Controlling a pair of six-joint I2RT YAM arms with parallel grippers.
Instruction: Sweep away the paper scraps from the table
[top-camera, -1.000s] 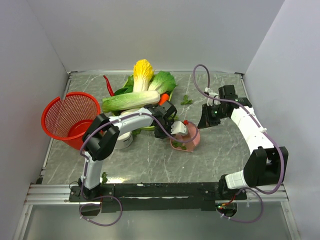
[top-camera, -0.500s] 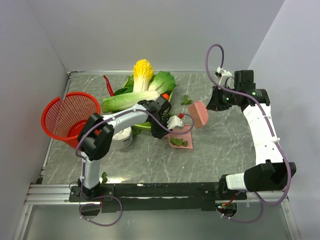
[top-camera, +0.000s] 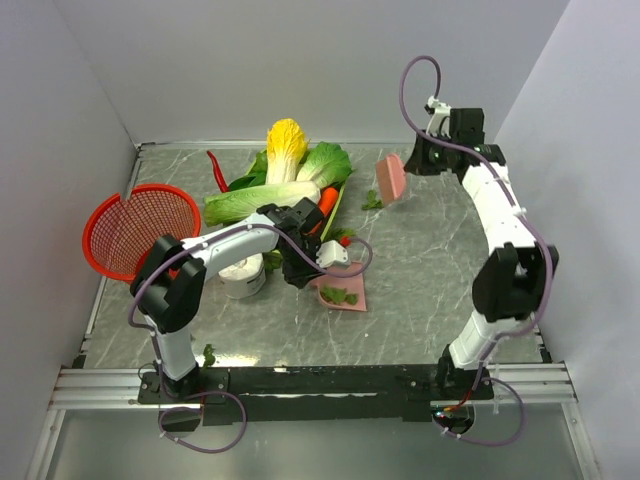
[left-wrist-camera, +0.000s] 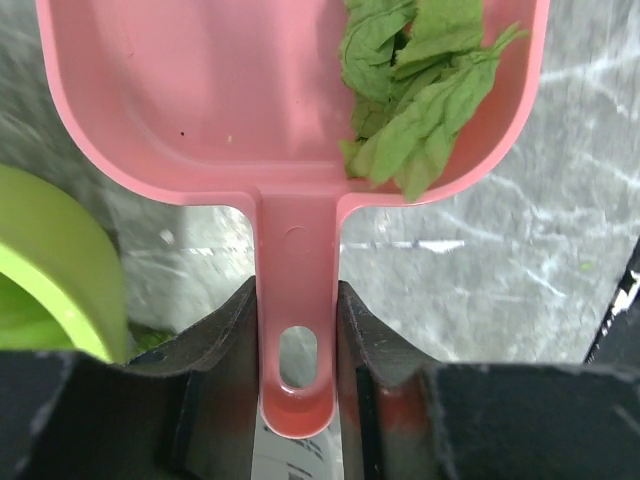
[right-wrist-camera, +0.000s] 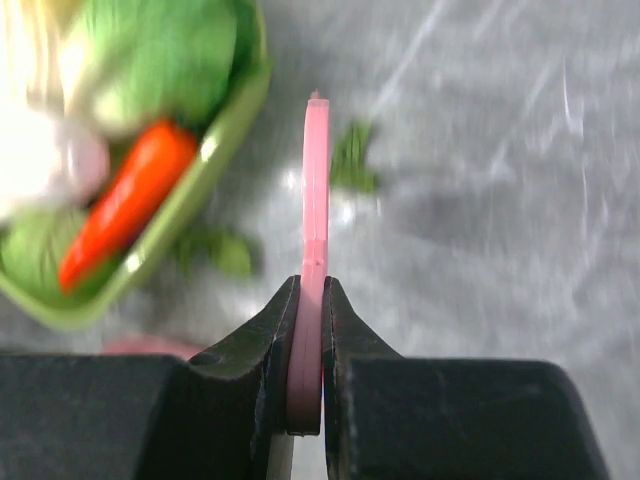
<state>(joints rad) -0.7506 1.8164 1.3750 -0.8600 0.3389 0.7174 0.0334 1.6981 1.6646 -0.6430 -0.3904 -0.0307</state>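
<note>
The left hand (left-wrist-camera: 297, 325) is closing firmly on the narrow handle of the pink plastic dustpan (left-wrist-camera: 190, 110), with one finger pressing on each side of it. The dustpan is lying flat on the grey marble-pattern table (top-camera: 420, 290), near its middle. Crumpled green paper scraps (left-wrist-camera: 410, 90) are sitting inside the pan, toward one side.

The right hand (right-wrist-camera: 310, 300) is pinching the flat pink plastic brush (right-wrist-camera: 316, 190), its fingers almost shut on the thin body, and is holding it over the far right part of the table. One more green paper scrap (right-wrist-camera: 352, 160) is lying on the table just beside the brush tip in the wrist view. It is near the long green tray (right-wrist-camera: 225, 140), which is carrying an orange carrot (right-wrist-camera: 125, 205) and leafy vegetables.

Another small scrap (top-camera: 208, 354) is lying close to the near edge, at the left. A red mesh basket (top-camera: 135, 230) is sitting at the left edge.
</note>
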